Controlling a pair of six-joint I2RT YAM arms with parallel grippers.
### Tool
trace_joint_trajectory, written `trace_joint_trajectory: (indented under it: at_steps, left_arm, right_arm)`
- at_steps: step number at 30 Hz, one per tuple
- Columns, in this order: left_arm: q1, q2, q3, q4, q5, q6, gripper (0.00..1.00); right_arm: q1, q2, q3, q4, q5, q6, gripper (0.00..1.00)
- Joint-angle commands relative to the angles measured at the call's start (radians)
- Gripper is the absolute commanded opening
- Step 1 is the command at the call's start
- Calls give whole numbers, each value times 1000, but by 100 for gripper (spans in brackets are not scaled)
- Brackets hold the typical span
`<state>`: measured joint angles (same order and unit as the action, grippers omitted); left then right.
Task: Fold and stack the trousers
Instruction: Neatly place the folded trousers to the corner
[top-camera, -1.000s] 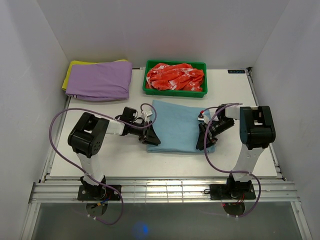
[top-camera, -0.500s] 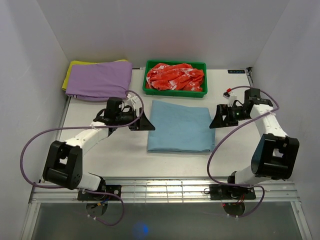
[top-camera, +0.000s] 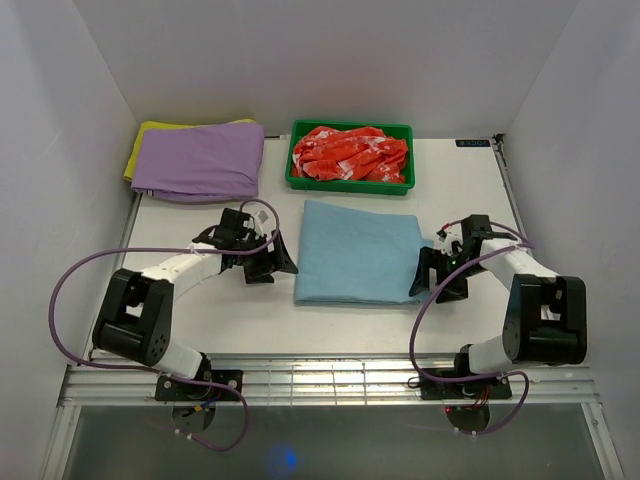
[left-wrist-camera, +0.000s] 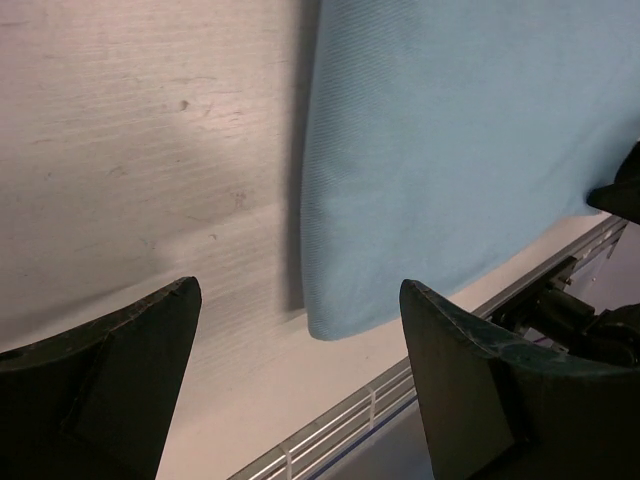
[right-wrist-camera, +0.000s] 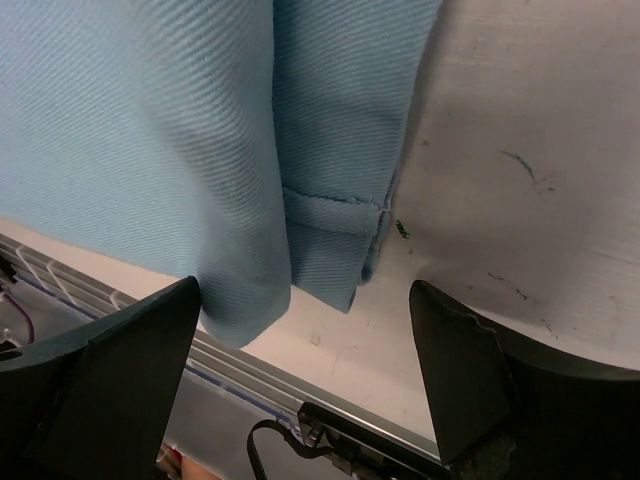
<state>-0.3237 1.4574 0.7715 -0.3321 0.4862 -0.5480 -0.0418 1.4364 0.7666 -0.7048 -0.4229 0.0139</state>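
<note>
Green tray (top-camera: 349, 186): sits at the far middle of the table (top-camera: 250, 320) and holds a crumpled red-and-white cloth (top-camera: 350, 153) that fills it.
Purple garment (top-camera: 200, 160): lies folded at the far left, outside the tray, on top of a yellow cloth (top-camera: 140, 145).
Trousers (top-camera: 355, 252): folded into a flat sky-blue rectangle at the middle of the table, on the near side of the tray and apart from it.
My left gripper (top-camera: 282, 258): jaws spread wide and gripping nothing. It is just beside the trousers' left edge, with the near-left corner of the cloth showing between my fingers.
My right gripper (top-camera: 430, 278): jaws equally wide, also empty. It is at the trousers' near-right corner, over the layered hems. I cannot tell whether my fingertips touch the cloth.
</note>
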Motion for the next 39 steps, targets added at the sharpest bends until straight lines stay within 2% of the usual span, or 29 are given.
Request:
trace_joint_trajectory:
  at_steps: [1, 4, 5, 6, 8, 9, 11, 12, 13, 14, 17, 21, 24, 28, 29, 31, 32, 35, 39]
  left_arm:
    - [-11, 35, 17, -22, -76, -52, 91]
    - [-37, 99, 60, -33, -110, -69, 91]
    - [-52, 133, 71, -41, -113, -75, 91]
    - [-60, 148, 80, -48, -109, -76, 91]
    - [-84, 168, 101, -53, -120, -81, 91]
    - [-90, 185, 103, -44, -118, -84, 91]
    - [-109, 198, 101, -29, -98, -105, 92]
    - [-118, 202, 100, -15, -98, -113, 92]
    - [-126, 202, 94, -9, -98, -118, 92]
    - [-141, 205, 81, 2, -97, -128, 92]
    - [-147, 205, 63, 1, -110, -154, 91]
    - [-147, 193, 22, -18, -113, -187, 85]
    - [-153, 187, 6, -5, -106, -202, 78]
    - [-153, 210, 15, 30, -86, -214, 60]
    - [-153, 219, 23, 36, -87, -217, 49]
    - [-155, 228, 54, 38, -93, -208, 38]
    - [-155, 230, 69, 16, -103, -202, 24]
    - [-156, 204, 147, -37, -129, -156, 1]
    - [-167, 118, 204, -117, -210, -90, 0]
  right_arm:
    - [28, -13, -26, 100, 64, 90, 90]
    - [42, 39, -23, 142, 81, 110, 94]
    - [42, 57, -15, 149, 81, 113, 99]
    - [77, 85, -10, 154, 81, 121, 97]
    - [85, 99, -1, 159, 84, 126, 89]
    - [92, 102, 3, 160, 82, 127, 80]
    - [100, 105, 3, 166, 73, 132, 71]
    - [108, 105, 5, 168, 72, 133, 59]
    - [109, 104, 5, 169, 62, 133, 53]
    - [111, 104, 7, 169, 59, 135, 42]
    - [114, 99, 19, 172, 46, 142, 31]
    - [114, 79, 11, 179, 27, 150, 21]
    - [112, 76, 10, 183, 18, 150, 15]
    - [115, 65, 2, 192, 7, 149, 9]
    - [117, 64, 8, 191, 4, 144, 8]
    - [125, 47, 16, 189, 6, 138, 8]
    - [132, 36, 19, 188, 7, 138, 8]
    - [157, -13, 20, 194, 19, 139, 8]
    - [249, -99, 34, 206, 59, 167, 8]
